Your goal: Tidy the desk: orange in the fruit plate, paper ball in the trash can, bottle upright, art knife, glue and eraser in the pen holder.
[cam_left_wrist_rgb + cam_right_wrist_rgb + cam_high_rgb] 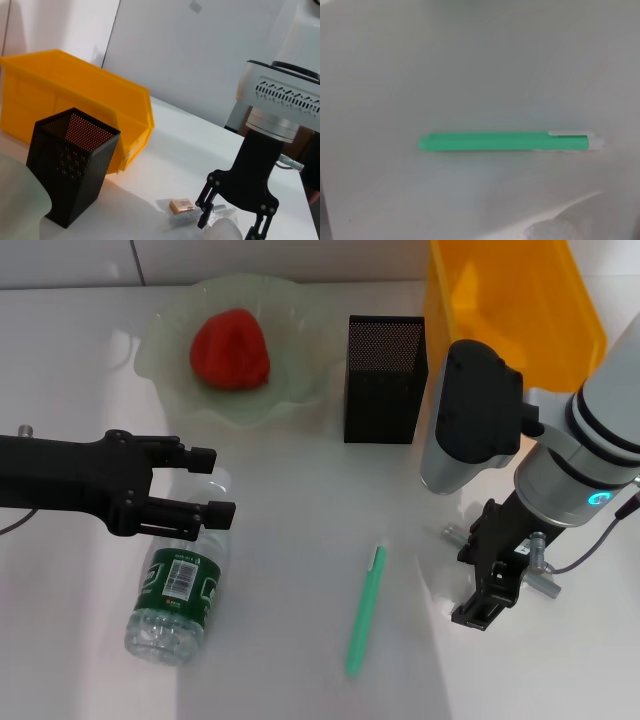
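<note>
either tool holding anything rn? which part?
Nothing clearly held. Left tool, open, straddles the cap end of the lying bottle. Right tool, open, hangs by the eraser.

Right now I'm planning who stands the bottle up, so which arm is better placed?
Left. The left gripper is open right over the lying bottle, while the right gripper hangs across the desk, beyond the green art knife.

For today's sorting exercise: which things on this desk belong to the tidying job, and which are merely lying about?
Job:
orange in fruit plate
bottle, lying down
trash can
pen holder
eraser
glue
green art knife

Lying about:
nothing
</note>
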You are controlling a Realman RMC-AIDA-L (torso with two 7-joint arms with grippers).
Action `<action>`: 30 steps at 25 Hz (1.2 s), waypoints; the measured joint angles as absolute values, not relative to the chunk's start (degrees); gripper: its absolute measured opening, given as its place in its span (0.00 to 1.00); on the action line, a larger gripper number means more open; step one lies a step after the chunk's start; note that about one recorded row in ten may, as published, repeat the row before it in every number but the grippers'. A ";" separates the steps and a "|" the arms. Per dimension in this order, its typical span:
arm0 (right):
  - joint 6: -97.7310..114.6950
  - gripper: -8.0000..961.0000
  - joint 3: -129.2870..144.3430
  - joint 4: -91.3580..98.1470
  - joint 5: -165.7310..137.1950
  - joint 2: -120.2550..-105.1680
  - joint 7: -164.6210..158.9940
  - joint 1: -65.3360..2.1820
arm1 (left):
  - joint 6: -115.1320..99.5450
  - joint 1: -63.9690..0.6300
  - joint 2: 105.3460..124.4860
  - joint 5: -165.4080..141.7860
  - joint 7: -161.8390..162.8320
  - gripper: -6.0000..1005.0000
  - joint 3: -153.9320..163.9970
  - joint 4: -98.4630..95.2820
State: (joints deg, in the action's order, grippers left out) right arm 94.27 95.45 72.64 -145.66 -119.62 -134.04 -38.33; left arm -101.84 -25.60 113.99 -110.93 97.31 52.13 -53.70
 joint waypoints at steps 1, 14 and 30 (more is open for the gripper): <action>93.99 0.80 95.73 72.32 -145.49 -119.62 -134.04 -38.45 | -101.80 -25.65 114.05 -111.21 97.32 0.84 52.12 -53.69; 94.99 0.54 95.19 73.81 -144.87 -119.51 -133.95 -37.52 | -101.38 -25.72 114.17 -111.71 97.24 0.84 52.12 -53.01; 98.83 0.52 65.38 109.63 -149.77 -119.28 -141.32 -31.07 | -101.84 -25.66 114.18 -111.36 97.38 0.84 51.34 -53.00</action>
